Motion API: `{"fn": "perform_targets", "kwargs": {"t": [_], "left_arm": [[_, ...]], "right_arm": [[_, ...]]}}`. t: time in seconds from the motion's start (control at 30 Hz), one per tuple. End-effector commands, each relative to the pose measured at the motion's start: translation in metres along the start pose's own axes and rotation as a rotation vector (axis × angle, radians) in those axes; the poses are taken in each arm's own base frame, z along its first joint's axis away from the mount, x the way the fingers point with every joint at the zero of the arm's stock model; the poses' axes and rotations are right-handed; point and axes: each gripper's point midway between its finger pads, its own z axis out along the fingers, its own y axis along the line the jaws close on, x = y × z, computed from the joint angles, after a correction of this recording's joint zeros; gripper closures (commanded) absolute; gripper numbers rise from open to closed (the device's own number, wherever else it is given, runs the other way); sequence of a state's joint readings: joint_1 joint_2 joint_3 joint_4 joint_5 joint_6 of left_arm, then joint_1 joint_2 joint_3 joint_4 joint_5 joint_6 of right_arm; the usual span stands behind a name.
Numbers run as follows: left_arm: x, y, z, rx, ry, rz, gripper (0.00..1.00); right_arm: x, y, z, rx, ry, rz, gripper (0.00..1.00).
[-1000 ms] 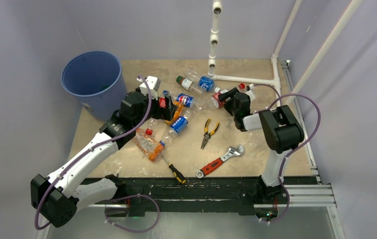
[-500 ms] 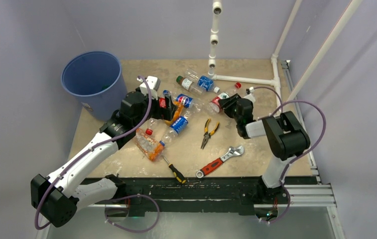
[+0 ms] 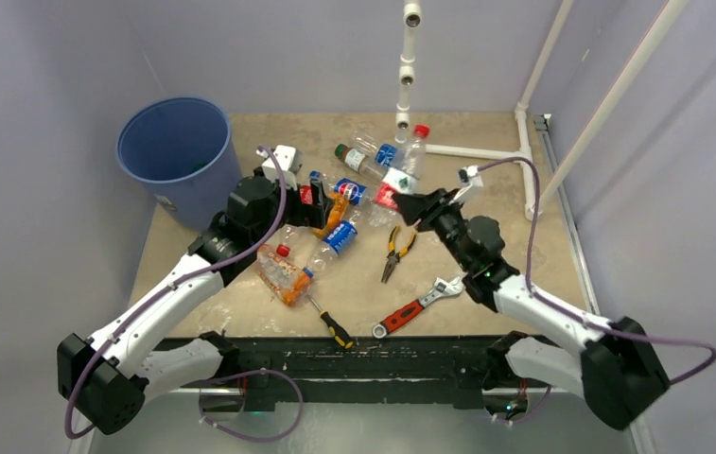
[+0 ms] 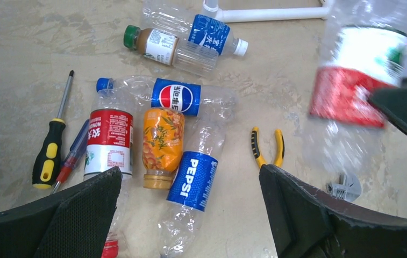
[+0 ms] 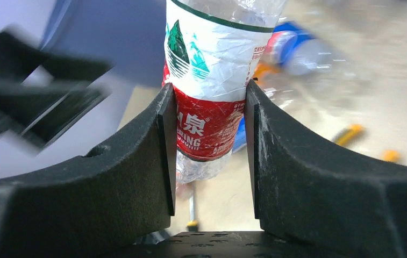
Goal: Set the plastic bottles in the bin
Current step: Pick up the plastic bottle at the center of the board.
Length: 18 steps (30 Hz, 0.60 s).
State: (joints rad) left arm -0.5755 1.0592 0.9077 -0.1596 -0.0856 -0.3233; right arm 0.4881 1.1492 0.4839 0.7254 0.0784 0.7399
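Right gripper (image 3: 409, 202) lifts the red-and-white-labelled bottle (image 3: 399, 170) off the table (image 3: 486, 274)
A second ago this bottle lay on the tabletop toward the back, at the open jaws. Now they pinch its red label band and it hangs raised, red cap (image 3: 421, 130) uppermost. The right arm (image 3: 543, 312), earlier folded by the right edge, now has its elbow out at the front right and its forearm pointing toward the centre.

Robotics lab test cell, not a home or shop. Left arm (image 3: 160, 303) and right arm (image 3: 552, 317) bolted to a black rail (image 3: 382, 355) at the table (image 3: 496, 128) edge, purple cable (image 3: 528, 218) looping loose. Blank walls (image 3: 51, 57) box it in, white PVC pipe frame (image 3: 409, 66) at the back. Props: plastic bottles (image 3: 340, 236), pliers (image 3: 393, 251), wrench (image 3: 418, 307), blue bin (image 3: 169, 142).
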Motion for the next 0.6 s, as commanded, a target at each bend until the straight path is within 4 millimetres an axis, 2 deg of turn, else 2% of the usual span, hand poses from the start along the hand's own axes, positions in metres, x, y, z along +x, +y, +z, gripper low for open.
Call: {"fn": "perform_targets", "kwargs": {"t": [0.0, 0.1, 0.2, 0.3, 0.4, 0.57], "left_arm": [[-0.027, -0.004, -0.012, 0.017, -0.127, -0.031, 0.01], [-0.049, -0.020, -0.028, 0.112, -0.233, -0.038, 0.01], [-0.069, -0.046, -0.053, 0.282, -0.377, -0.025, 0.01], [-0.073, -0.077, -0.080, 0.491, -0.461, 0.032, 0.01], [-0.067, -0.104, -0.096, 0.671, -0.465, 0.044, 0.01], [-0.060, -0.132, -0.100, 0.866, -0.378, -0.022, 0.03]], "right_arm": [[0.026, 0.070, -0.044, -0.258, 0.087, -0.222, 0.62], [0.042, 0.092, -0.078, -0.371, 0.158, -0.282, 0.62], [0.047, 0.097, -0.105, -0.434, 0.203, -0.325, 0.63], [0.049, 0.099, -0.125, -0.486, 0.230, -0.353, 0.65], [0.050, 0.099, -0.135, -0.507, 0.231, -0.351, 0.67], [0.053, 0.101, -0.135, -0.532, 0.221, -0.373, 0.70]]}}
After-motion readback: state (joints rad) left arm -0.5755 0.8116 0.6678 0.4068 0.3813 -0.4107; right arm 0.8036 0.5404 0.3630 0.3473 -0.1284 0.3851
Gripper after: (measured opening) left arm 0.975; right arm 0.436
